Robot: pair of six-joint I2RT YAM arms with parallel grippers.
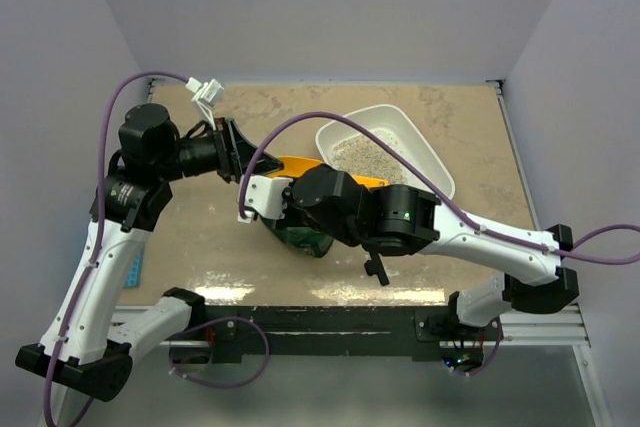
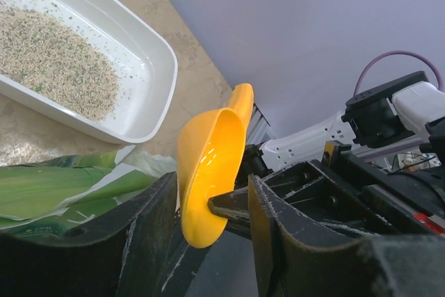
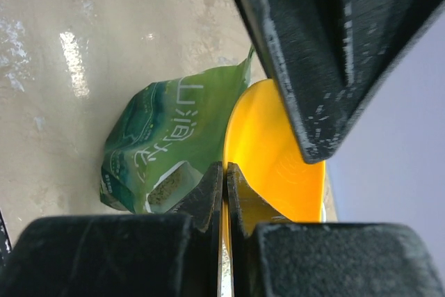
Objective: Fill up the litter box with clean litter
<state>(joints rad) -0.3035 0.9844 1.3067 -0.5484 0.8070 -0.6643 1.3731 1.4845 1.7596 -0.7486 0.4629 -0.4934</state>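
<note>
The white litter box sits at the back right of the table, holding a thin layer of clean litter; the left wrist view shows the same litter box and clean litter. A yellow scoop hangs over the crinkled green bag, and its bowl looks empty. My right gripper is shut on the scoop's thin rim. My left gripper stands open around the scoop's lower end, with a gap on its right side.
Some light reflects on the tabletop near the front edge. A blue strip lies by the left arm. The green bag stands upright below the scoop. Grey walls close in the table.
</note>
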